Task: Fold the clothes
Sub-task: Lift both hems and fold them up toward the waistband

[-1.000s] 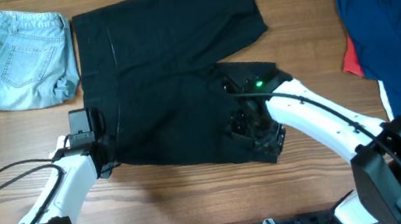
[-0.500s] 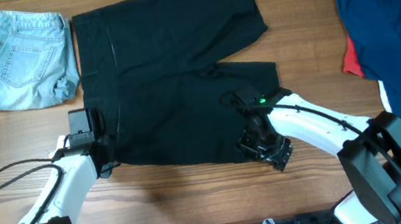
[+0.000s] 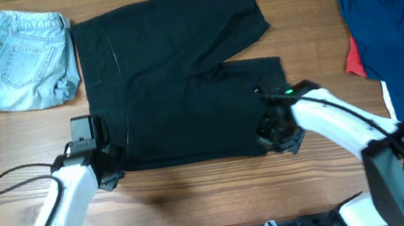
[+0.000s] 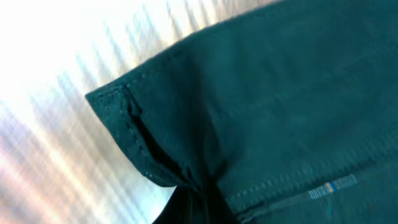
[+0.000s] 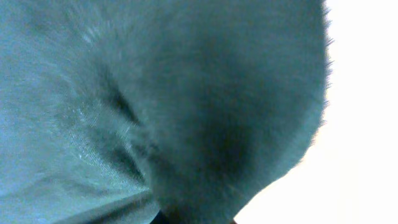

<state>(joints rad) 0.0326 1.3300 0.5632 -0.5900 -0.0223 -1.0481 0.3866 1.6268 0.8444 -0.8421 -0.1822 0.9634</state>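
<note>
Overhead: left gripper [image 3: 109, 172] and right gripper [image 3: 281, 137] clamp the black cloth shorts [image 3: 173, 77] at their near edge; shallow pinches could slip mid-fold.

Denim shorts [image 3: 24, 60] lie left, a blue garment [image 3: 399, 22] (red cloth [image 3: 354, 60] alongside) right.

The left arm [image 3: 67, 195] and right arm [image 3: 337, 119] are white rounded shells with black joint blocks. The left pincer [image 3: 110, 173] and right pincer [image 3: 281, 140] are black. A thin black cable [image 3: 12, 173] trails off the left arm; a green light [image 3: 288, 91] dots the right.
</note>
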